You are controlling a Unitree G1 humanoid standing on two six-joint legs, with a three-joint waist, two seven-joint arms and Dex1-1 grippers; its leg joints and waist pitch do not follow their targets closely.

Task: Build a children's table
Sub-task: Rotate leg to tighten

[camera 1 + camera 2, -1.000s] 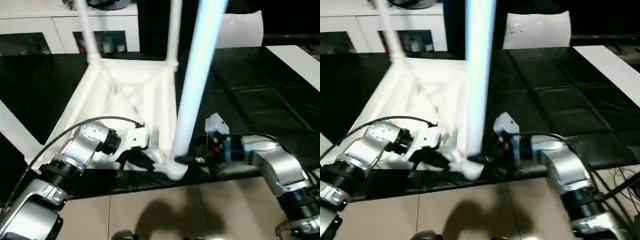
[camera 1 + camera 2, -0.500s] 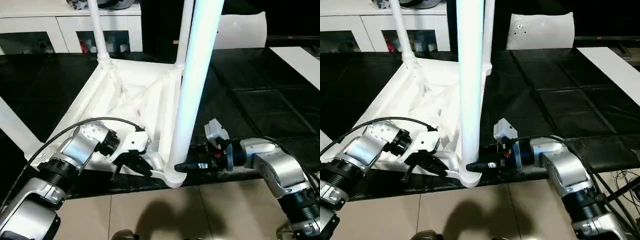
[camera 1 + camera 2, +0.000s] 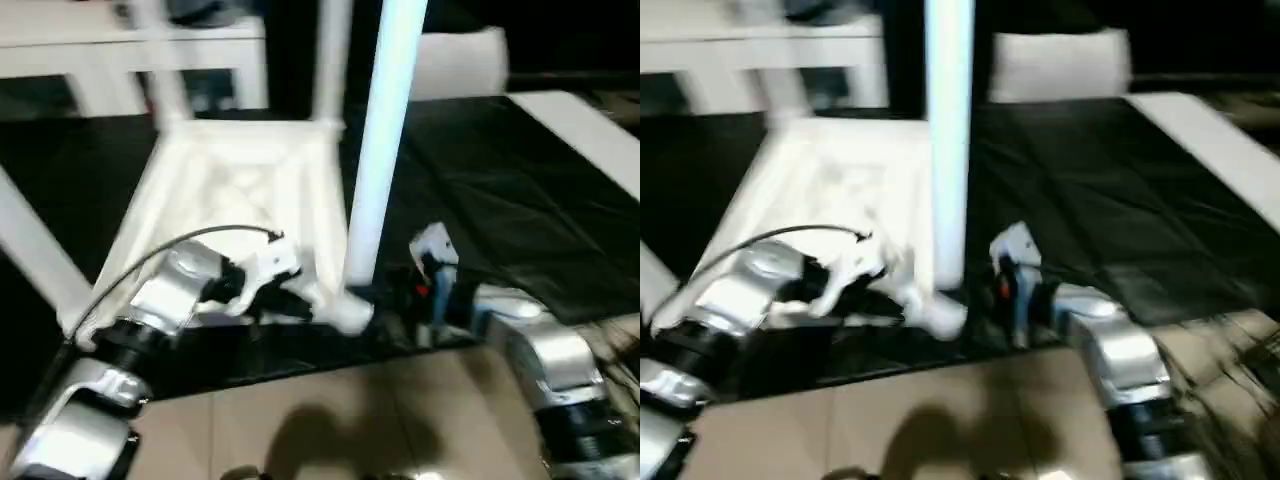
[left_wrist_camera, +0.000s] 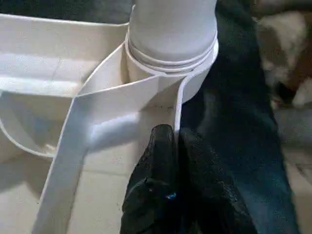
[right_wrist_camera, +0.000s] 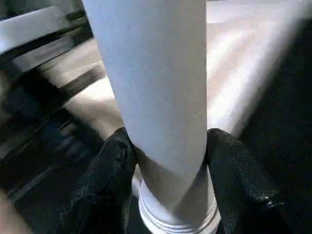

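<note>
The children's table lies upside down on the black mat, its white ribbed top (image 3: 240, 180) facing up. Legs stand in its corner sockets, and the near leg (image 3: 385, 130) rises tall at the front corner. My left gripper (image 3: 300, 300) is shut on the top's thin rim wall (image 4: 122, 105), just beside that corner's round socket (image 4: 173, 63). My right gripper (image 3: 375, 295) comes in from the right. Its two black fingers (image 5: 112, 165) press both sides of the near leg (image 5: 156, 73), low down just above the socket.
Two more legs (image 3: 160, 80) stand at the far corners and one (image 3: 30, 250) slants out at the left. A white cabinet (image 3: 100, 60) runs along the back, with a white sheet (image 3: 455, 60) beside it. A white board (image 3: 580, 125) lies at the right. Tan floor tiles (image 3: 300, 420) start at the mat's front edge.
The whole picture has shifted and tilted with the camera. Both grippers stay at the near corner. The right fingers have drawn in against the leg.
</note>
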